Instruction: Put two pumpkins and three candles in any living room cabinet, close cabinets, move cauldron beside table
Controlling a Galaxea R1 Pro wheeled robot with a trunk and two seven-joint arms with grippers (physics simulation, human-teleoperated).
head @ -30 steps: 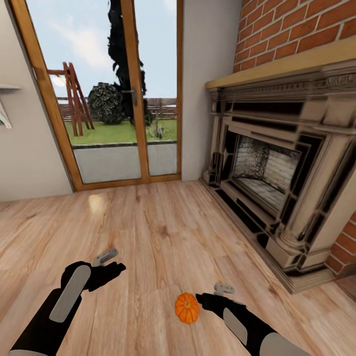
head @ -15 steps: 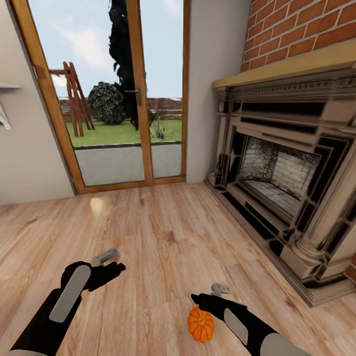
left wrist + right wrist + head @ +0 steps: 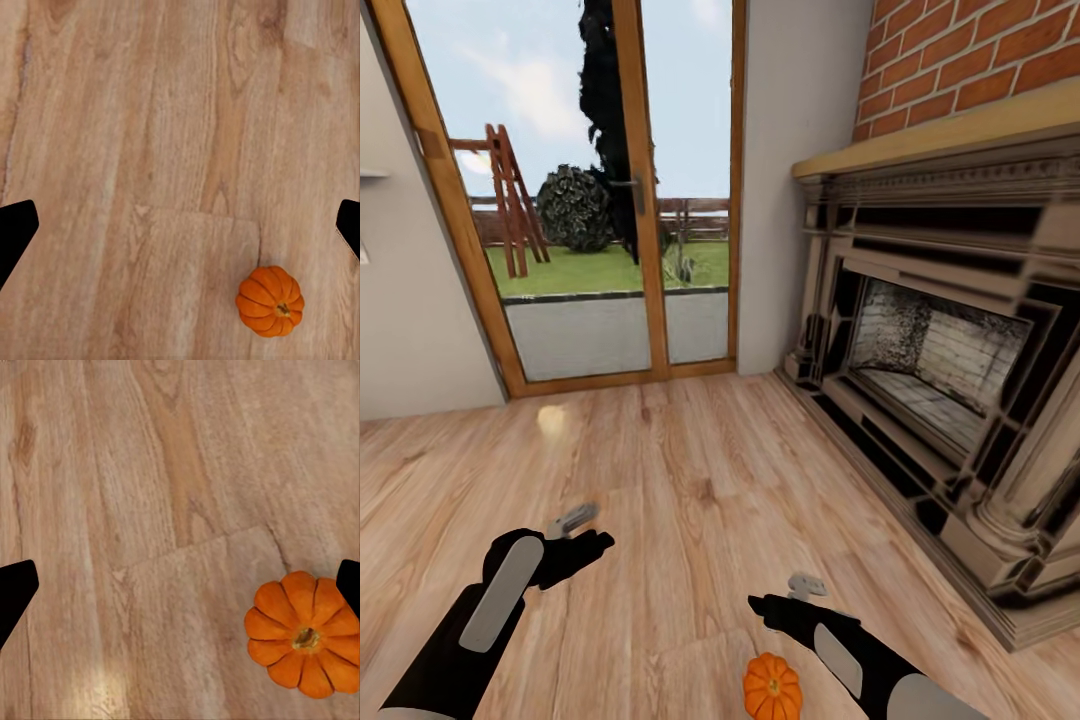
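Observation:
One small orange pumpkin (image 3: 772, 688) lies on the wooden floor just in front of me, beside my right forearm. It also appears in the left wrist view (image 3: 271, 301) and the right wrist view (image 3: 306, 634), stem up. My right gripper (image 3: 778, 602) hovers above the floor a little beyond the pumpkin, open and empty (image 3: 180, 585). My left gripper (image 3: 582, 535) hangs over bare floor, open and empty (image 3: 180, 225), with the pumpkin well off to its right. The cabinet, candles, cauldron and table are out of view.
An ornate fireplace surround (image 3: 950, 380) under a brick chimney breast runs along the right, its plinth jutting onto the floor. Straight ahead a wood-framed glass door (image 3: 610, 200) faces a garden. Wooden floor (image 3: 690, 480) stretches between them.
The whole picture has shifted, so the camera has moved: the pumpkin now sits lower in the view and the fireplace further right. Both arms hold the same pose.

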